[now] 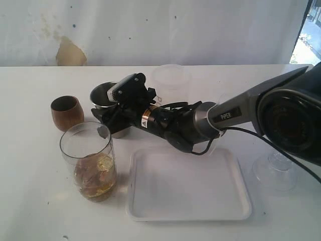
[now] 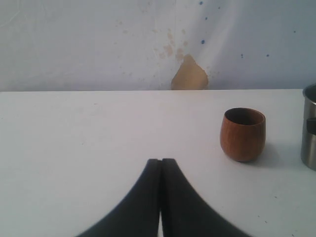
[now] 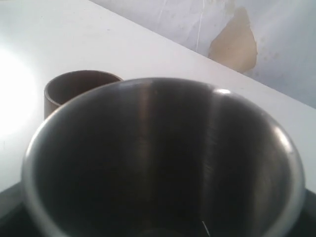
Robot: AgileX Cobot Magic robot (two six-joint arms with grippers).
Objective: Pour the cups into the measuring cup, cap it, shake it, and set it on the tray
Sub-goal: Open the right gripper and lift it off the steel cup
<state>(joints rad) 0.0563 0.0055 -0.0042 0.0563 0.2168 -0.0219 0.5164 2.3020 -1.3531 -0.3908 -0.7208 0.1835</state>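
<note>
At the left of the exterior view the wooden cup (image 1: 67,112) stands upright. Below it, in the lower left of the frame, is the measuring cup (image 1: 88,155), open-topped, with brownish contents in its bottom. Your left gripper (image 2: 160,167) has its fingers pressed together on nothing, well above the table and facing the wooden cup. Leave it out of the way.

Centre-left, your right gripper (image 1: 111,115) reaches across the middle and straddles the steel tumbler (image 1: 104,95), which stands on the table between the wooden cup and the arm, just above the measuring cup. The right wrist camera looks down into the tumbler's mouth. I cannot tell whether the pads are truly pinching the wall, so open the fingers and let go of the tumbler before you lift.

Then raise the empty gripper, clear of the wooden cup. Leave the tumbler standing where it is — a hurried move would likely knock the clear cylinder.

The tray (image 1: 190,217) lies at lower centre, just beside the measuring cup, with the arm passing above its top edge — mind that on the swing.
</note>
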